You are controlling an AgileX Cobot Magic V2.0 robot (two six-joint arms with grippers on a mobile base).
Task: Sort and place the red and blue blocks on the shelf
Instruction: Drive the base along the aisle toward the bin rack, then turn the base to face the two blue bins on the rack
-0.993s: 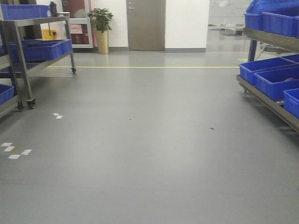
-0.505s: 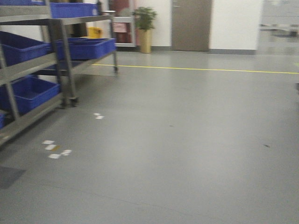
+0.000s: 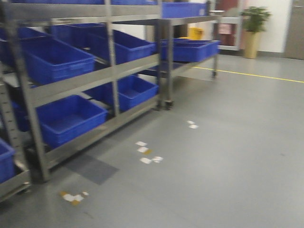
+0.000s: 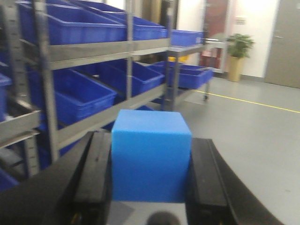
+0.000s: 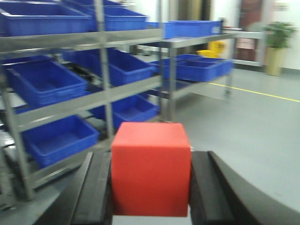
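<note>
In the left wrist view a bright blue block (image 4: 151,154) sits clamped between the two black fingers (image 4: 96,173) of my left gripper (image 4: 150,176), which is shut on it. The right wrist view shows a bright red block (image 5: 151,168) held the same way by my right gripper (image 5: 151,187), shut on it. The shelf (image 3: 80,83), a multi-tier steel rack, fills the left of the front view and stands ahead and to the left in both wrist views (image 4: 93,49) (image 5: 84,40). Neither gripper shows in the front view.
Large blue bins (image 3: 54,59) fill the rack's tiers. A second steel cart with blue bins (image 3: 187,47) stands farther back. White tape marks (image 3: 147,154) lie on the grey floor, a yellow line (image 3: 256,75) crosses it, and a potted plant (image 3: 254,28) stands by the far wall.
The front view has swung left: the rack that sat at the left edge now fills the left half and looks much nearer. The door is now only partly in view and the right-hand rack has left the view.
</note>
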